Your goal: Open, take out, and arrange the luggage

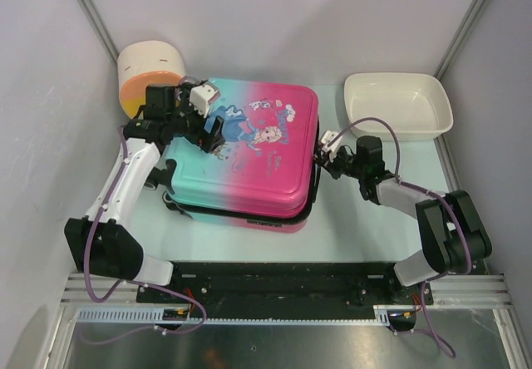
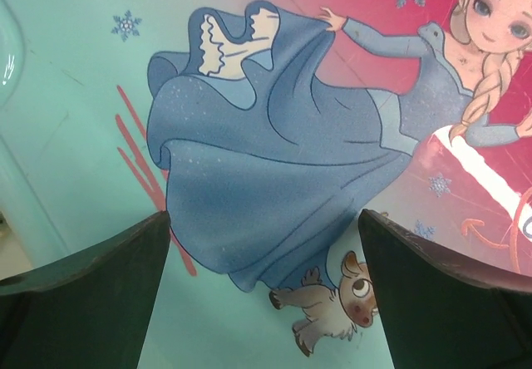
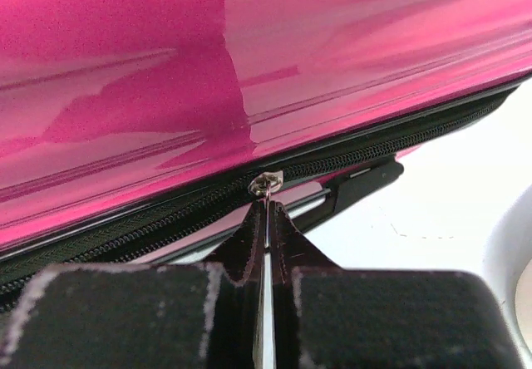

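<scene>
Now the luggage [image 1: 249,157] lies flat at the middle of our table [image 1: 349,219]; our left gripper [image 2: 266,236] gapes wide over it, our right gripper [image 3: 266,211] pinches its zip pull [image 3: 264,184].

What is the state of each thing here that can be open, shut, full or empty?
suitcase: lying flat, printed lid up, not opened.
zip pull: pinched, at the pink side edge.
right gripper: shut on the zip pull.
left gripper: open, over the printed lid.
white basin: upright, empty.
round orange-and-white container: front hidden, cannot tell.
</scene>
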Controlling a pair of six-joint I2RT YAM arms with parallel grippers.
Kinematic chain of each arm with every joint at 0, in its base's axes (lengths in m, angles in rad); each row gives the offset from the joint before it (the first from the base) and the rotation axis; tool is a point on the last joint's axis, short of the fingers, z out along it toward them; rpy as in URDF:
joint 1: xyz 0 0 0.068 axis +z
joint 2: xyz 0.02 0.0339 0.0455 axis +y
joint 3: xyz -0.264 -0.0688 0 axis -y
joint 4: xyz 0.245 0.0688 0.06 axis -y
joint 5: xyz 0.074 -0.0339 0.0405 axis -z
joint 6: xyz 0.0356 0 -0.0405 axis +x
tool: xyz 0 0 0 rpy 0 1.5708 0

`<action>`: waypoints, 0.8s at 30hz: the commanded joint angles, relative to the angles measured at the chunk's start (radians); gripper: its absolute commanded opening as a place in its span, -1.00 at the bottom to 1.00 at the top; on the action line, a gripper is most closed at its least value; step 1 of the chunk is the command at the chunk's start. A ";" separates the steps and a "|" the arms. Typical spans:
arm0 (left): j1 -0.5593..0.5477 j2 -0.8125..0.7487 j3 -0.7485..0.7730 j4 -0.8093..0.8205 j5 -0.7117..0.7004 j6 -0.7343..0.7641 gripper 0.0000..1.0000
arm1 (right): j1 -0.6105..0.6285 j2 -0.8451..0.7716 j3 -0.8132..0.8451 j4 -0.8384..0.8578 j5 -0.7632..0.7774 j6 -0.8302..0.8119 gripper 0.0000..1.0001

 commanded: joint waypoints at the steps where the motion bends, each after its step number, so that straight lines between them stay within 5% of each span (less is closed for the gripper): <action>1: 0.017 0.005 0.042 -0.168 0.010 0.043 1.00 | 0.170 -0.043 0.014 0.003 -0.118 0.090 -1.00; 8: 0.024 -0.139 0.017 -0.204 0.052 -0.110 1.00 | 0.287 -0.058 0.015 -0.014 -0.077 0.211 -1.00; 13: 0.130 -0.197 0.004 -0.208 0.077 -0.210 0.99 | 0.385 -0.107 0.006 -0.093 -0.070 0.268 -1.00; 19: 0.189 -0.088 0.154 -0.205 0.085 -0.235 0.98 | 0.427 -0.187 -0.034 -0.168 0.009 0.228 -1.00; 24: 0.083 0.108 0.397 -0.191 0.049 -0.212 0.93 | 0.335 -0.177 -0.034 -0.153 0.067 0.176 -1.00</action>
